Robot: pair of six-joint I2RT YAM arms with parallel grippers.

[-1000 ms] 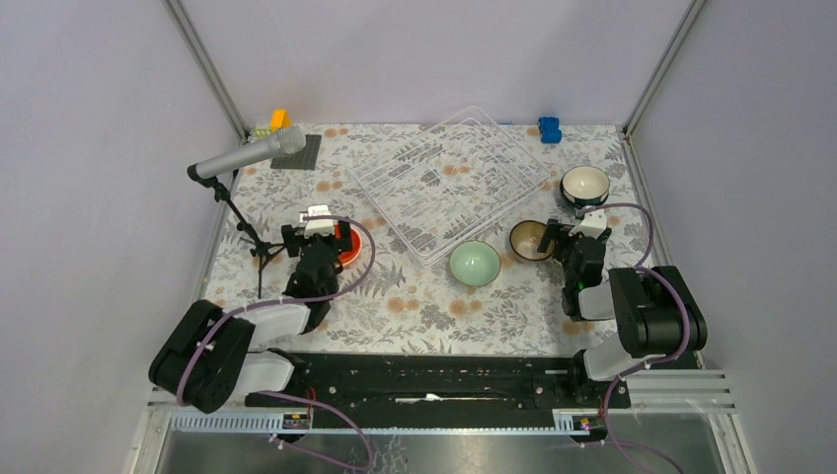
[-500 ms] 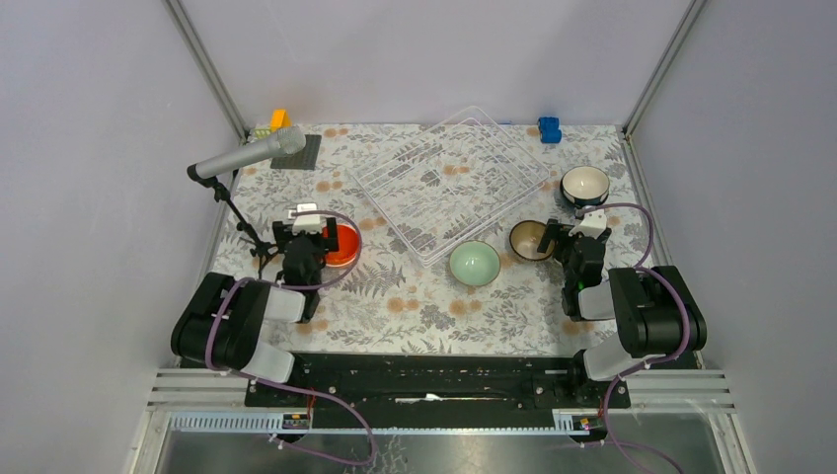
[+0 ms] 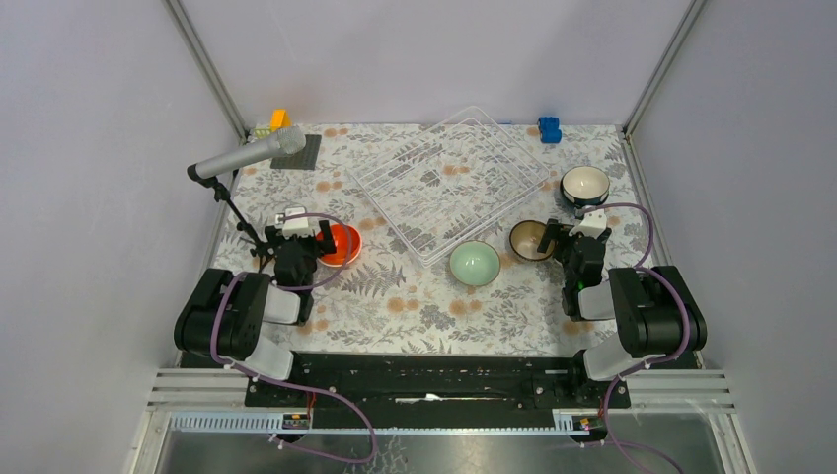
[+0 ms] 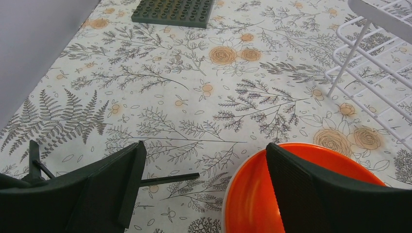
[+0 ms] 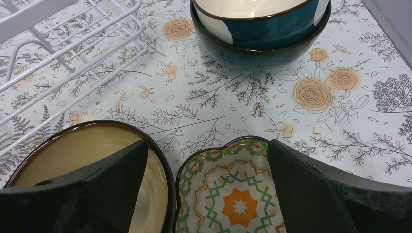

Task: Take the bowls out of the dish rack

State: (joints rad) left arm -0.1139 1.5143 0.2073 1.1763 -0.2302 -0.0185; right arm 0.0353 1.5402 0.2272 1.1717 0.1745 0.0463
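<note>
Outward from the left gripper (image 4: 204, 160): jaws spread wide, clamped on nothing, one finger hanging over the near side of one orange bowl (image 4: 248, 196), the other over bare floral tablecloth (image 4: 160, 97). Possibly a second orange one nested beneath, cannot tell. Just beyond, a corner of the dish rack (image 4: 369, 63), white wire, standing on the cloth, apart from the orange bowl.

Likewise the right gripper (image 5: 206, 150), jaws as wide, holding nothing. Under one finger, one dark-rimmed bowl (image 5: 82, 145) with a cream inside. Between and below the fingers, one patterned bowl (image 5: 233, 194) in green, orange and white. The two side by side, rims very close or touching. Farther off, two teal-blue bowls (image 5: 262, 34), white within, nested one inside the other.

From above: one pale green bowl (image 3: 475, 264) alone between the two arms, just beside the rack's near corner. Six bowls counted for certain, all on the cloth outside the rack. One rack only, set askew at the middle of the table.

At the far left, one microphone (image 3: 252, 155) on a thin stand and one grey studded baseplate (image 3: 299, 151), with one orange brick (image 3: 279, 118) and one yellow-green brick (image 3: 261, 129) behind it — at the far right, one blue brick (image 3: 549, 129). Any lettering too small to read.
</note>
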